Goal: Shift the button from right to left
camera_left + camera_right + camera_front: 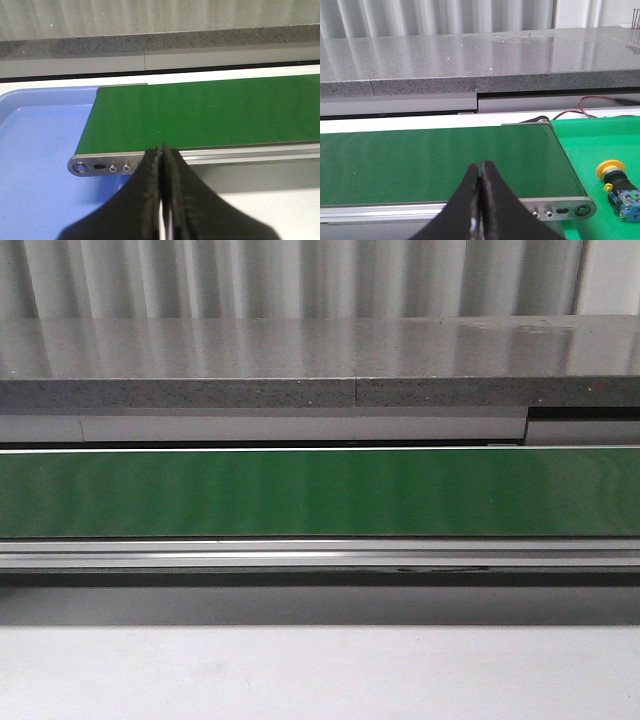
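Note:
The button [616,185], with a yellow round head, black collar and blue-grey rear block, lies on its side on a bright green mat [600,145] past the belt's right end. It shows only in the right wrist view. My right gripper [480,165] is shut and empty, hanging over the near edge of the green belt [435,160], well apart from the button. My left gripper [161,148] is shut and empty at the near edge of the belt's left end [200,112]. Neither gripper shows in the front view, where only the belt [320,492] crosses the frame.
A blue tray [35,150] lies beside and below the belt's left end. A grey stone counter [320,360] runs behind the belt. Red and black wires [600,102] lie behind the green mat. An aluminium rail [320,555] edges the belt's near side.

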Robot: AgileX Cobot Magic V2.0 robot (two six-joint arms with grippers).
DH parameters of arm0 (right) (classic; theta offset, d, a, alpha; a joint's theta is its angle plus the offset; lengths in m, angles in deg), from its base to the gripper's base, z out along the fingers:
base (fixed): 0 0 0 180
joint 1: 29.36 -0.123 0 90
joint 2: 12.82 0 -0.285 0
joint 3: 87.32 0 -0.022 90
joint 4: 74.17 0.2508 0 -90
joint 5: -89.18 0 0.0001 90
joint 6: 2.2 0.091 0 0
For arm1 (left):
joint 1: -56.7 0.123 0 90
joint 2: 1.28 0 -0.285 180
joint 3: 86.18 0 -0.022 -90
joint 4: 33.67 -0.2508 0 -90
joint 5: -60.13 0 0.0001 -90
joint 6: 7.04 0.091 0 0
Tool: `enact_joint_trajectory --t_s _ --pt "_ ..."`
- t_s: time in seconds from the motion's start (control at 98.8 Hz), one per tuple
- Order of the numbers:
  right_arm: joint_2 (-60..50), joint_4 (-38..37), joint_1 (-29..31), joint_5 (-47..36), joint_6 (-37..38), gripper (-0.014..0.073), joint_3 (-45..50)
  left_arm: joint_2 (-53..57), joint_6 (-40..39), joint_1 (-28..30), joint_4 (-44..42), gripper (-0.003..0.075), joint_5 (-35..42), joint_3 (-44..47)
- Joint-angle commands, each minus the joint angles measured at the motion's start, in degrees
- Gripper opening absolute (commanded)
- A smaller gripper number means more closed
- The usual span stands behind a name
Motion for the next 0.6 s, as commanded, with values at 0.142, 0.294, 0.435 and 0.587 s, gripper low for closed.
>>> enact_joint_trajectory --t_s 0.142,0.294,0.435,0.587 --pt "-0.88 -0.52 0.06 -2.73 -0.38 -0.0065 -5.17 0.36 -0.63 0.1 0.06 -0.002 4.0 1.33" --pt "0.91 -0.52 0.06 3.99 -0.38 -0.0065 -13.07 0.36 -0.63 0.1 0.06 -0.002 4.0 1.33" --pt "5.77 -0.52 0.06 16.15 -0.38 -0.0065 -21.7 0.36 -0.63 0.1 0.06 -0.002 4.0 1.33" --pt "13.13 -0.52 0.06 27.61 -0.38 -0.0065 -29.76 0.36 -0.63 0.1 0.06 -0.002 4.0 1.33"
